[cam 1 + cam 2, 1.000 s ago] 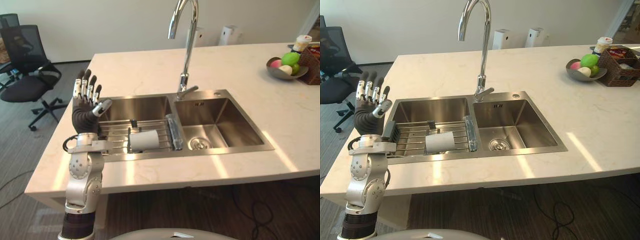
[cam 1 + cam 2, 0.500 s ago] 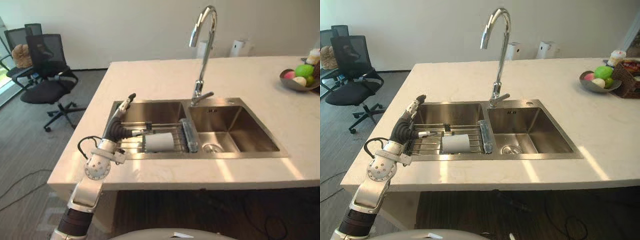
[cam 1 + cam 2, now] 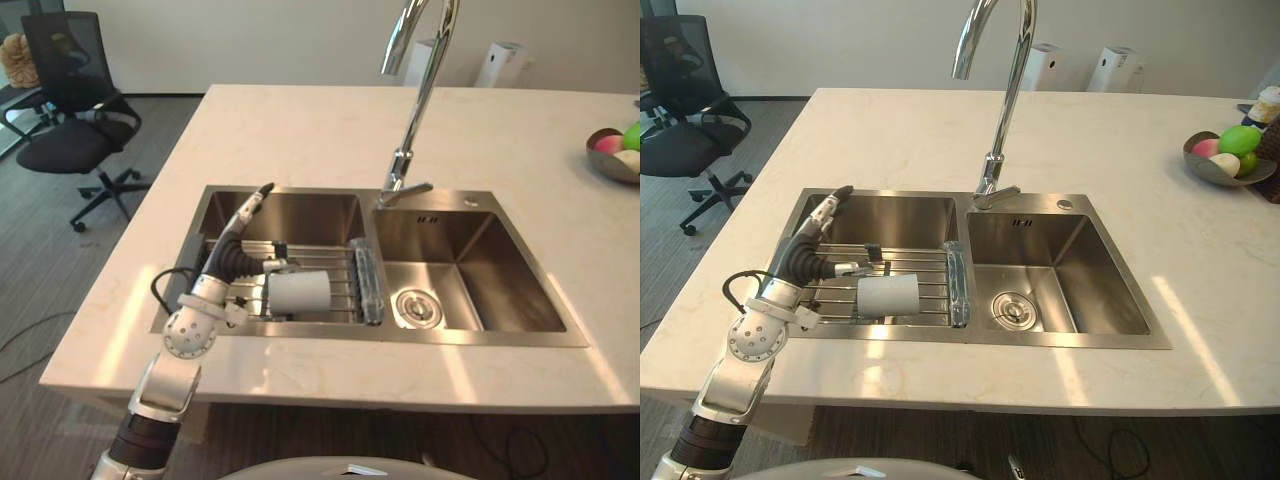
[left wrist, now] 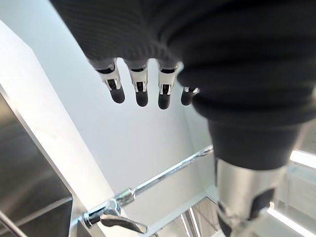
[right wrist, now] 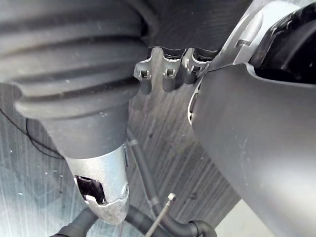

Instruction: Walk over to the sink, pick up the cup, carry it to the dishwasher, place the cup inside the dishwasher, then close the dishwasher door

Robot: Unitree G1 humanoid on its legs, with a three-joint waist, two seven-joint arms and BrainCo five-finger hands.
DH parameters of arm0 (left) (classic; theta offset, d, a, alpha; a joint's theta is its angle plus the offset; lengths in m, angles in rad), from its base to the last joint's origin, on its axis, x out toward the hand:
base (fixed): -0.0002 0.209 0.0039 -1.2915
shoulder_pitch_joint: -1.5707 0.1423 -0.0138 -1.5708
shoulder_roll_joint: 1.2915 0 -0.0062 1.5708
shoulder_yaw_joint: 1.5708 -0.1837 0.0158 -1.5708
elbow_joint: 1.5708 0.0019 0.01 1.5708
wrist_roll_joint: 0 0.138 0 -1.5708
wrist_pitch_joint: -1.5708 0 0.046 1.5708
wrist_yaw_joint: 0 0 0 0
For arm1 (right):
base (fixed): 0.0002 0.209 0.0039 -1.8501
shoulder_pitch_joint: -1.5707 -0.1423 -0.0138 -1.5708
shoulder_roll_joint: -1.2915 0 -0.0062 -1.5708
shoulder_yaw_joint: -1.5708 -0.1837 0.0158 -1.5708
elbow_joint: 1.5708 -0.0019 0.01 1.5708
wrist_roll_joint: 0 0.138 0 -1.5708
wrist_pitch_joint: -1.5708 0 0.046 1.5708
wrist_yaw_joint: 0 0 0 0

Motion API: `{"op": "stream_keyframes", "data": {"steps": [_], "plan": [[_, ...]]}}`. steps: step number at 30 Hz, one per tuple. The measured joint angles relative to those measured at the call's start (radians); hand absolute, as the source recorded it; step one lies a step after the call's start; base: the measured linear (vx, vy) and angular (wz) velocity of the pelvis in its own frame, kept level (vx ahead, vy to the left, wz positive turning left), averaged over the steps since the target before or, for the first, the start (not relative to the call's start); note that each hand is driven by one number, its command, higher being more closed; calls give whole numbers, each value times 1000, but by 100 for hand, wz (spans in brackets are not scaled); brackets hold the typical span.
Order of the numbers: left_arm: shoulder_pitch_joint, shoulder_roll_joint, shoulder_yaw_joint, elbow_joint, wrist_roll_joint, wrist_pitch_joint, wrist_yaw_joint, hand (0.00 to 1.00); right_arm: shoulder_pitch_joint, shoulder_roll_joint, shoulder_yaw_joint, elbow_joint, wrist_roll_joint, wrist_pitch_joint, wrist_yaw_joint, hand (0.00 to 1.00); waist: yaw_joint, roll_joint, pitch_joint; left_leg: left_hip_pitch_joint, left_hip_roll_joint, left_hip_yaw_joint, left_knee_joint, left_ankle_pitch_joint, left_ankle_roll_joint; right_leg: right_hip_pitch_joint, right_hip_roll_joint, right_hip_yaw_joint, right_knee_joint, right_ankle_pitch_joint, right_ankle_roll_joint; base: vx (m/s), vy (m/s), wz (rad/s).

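- Over the left basin (image 3: 300,215) of the sink: left hand (image 3: 240,240), fingers (image 3: 252,208) straight and pointing toward the back wall of the basin, thumb (image 3: 272,266) stretched sideways toward the cup; nothing grasped; contact between thumb and cup not discernible.
- Just beside that hand, on the wire rack (image 3: 335,262) spanning the left basin: white cup (image 3: 298,291), lying on its side.
- Near the thumb, on the rack: small dark item (image 3: 873,255), too small to identify.
- Along the rack's right end, against the divider between the basins: translucent roll (image 3: 370,283).
- Behind the divider: tall arched faucet (image 3: 418,110), rising high above the rack.
- Right basin (image 3: 470,260), with round drain (image 3: 416,308) at its floor.
- Right wrist view: right hand (image 5: 169,79), fingers loosely extended above the floor, holding nothing.
- Surface: pale marbled stone bench (image 3: 300,130), bright patches of light along its near edge.
- Far right of the bench, well apart from the sink: metal bowl (image 3: 1210,170) with several fruits, lidded container (image 3: 1268,103) just behind it.
- Room: grey striped floor (image 3: 50,260), light wall (image 3: 840,40), white upright units (image 3: 1045,62) at the wall's foot, black office chairs (image 3: 70,110) well apart from the bench.
- Counts: one cup, one rack, two basins, one drain, one faucet, one bowl, two white units, two chairs.
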Motion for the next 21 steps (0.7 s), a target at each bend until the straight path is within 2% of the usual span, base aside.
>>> {"op": "stream_keyframes", "data": {"steps": [4, 9, 11, 13, 15, 21], "plan": [[-7, 11, -50, 0, 24, -26, -20, 0, 4, 0, 4, 0, 7, 9, 7, 0, 0, -4, 1, -1, -4, 17, 0, -8, 7, 10, -5, 13, -38, 25, 6, -18, 26, -9], [-71, 74, -170, 1, 103, -28, -81, 0, 17, -3, 7, -1, 40, 21, 24, 0, -5, -4, -1, 0, -6, 26, 0, -10, 10, 19, -8, 16, -50, 32, 7, -70, 12, -3], [-92, 94, -200, 3, 170, 3, -99, 0, 18, -5, 13, -2, 66, 23, 26, 0, -9, -2, -2, -1, -5, 36, -4, -7, 10, 13, -7, 21, -51, 35, 7, -58, -5, -9], [-99, 126, -208, 25, 244, 50, -98, 0, 20, -6, 12, -4, 82, 30, 26, 0, -29, 3, -6, 2, -5, 41, -16, 1, 9, 7, -6, 25, -54, 37, 6, -50, -10, -6], [-113, 162, -208, 61, 265, 71, -95, 0, 21, -9, 8, -6, 86, 41, 25, 0, -30, 5, -8, -1, -4, 52, -18, 3, 9, -3, -4, 36, -52, 44, 6, -23, -7, -13], [-148, 205, -207, 96, 284, 81, -90, 0, 22, -8, 2, -10, 86, 48, 27, 0, -30, 3, -9, 0, -5, 66, -17, 3, 9, -7, -4, 48, -51, 49, 7, -10, -1, -6]]}}
